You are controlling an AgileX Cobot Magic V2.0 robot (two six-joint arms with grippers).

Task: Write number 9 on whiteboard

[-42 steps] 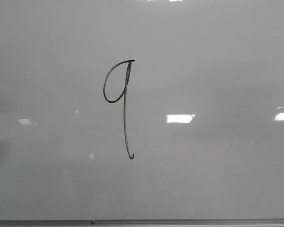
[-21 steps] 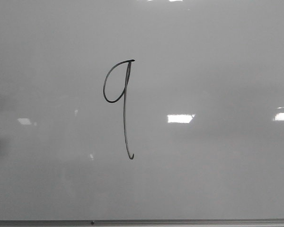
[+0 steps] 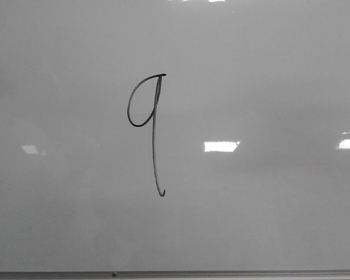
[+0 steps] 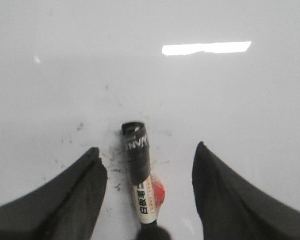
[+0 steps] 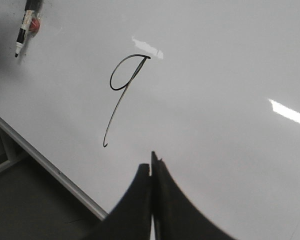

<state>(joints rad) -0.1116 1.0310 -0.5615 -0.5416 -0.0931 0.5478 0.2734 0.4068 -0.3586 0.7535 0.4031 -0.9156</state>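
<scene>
**Status: digit 9 present on whiteboard, both claws free of load**

The number 9 [image 3: 152, 133] is drawn in thin black line on the whiteboard [image 3: 268, 70]. In the front view it sits slightly left of the board's centre, with a narrow oval loop at the top and a long stem ending in a small hook. The grey frame edge [image 3: 221, 273] of the whiteboard runs along the near side, well below the hook. Bright rectangular light reflections [image 3: 221, 146] lie on the glossy surface to the right of the stem.

The left claw [image 4: 147, 165] is spread wide, its two dark fingers [image 4: 75, 200] well apart. A marker pen [image 4: 140, 172] lies flat on the whiteboard between them, touching neither finger. Its body is black with a white printed label. Small dark specks mark the board around it.

The right claw [image 5: 151, 172] is fully closed, fingertips pressed together with nothing between them. It is positioned well back from the whiteboard and the number 9.

In the right wrist view, the marker pen appears up and to the left of the digit.
</scene>
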